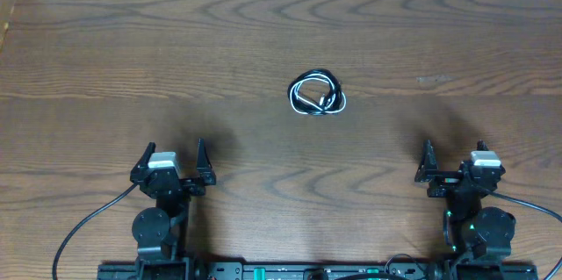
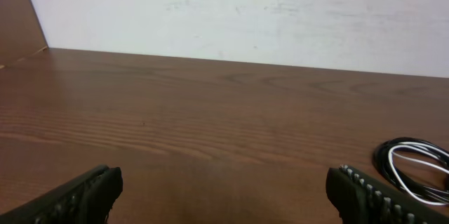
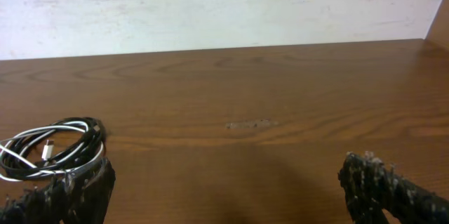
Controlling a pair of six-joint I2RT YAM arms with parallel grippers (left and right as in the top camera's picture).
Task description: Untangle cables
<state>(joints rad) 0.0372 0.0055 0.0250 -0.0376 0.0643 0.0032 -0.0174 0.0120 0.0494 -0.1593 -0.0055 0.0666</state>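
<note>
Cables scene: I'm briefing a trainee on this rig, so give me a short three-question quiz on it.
1. True or false: both arms' jaws are open and empty.
2. The cables lie: A) in the left jaws; B) bundled on the table, untouched; C) draped over the right arm.
3. Fill in: one cord is black, the other ____.
Key: 1 true; 2 B; 3 white.
</note>
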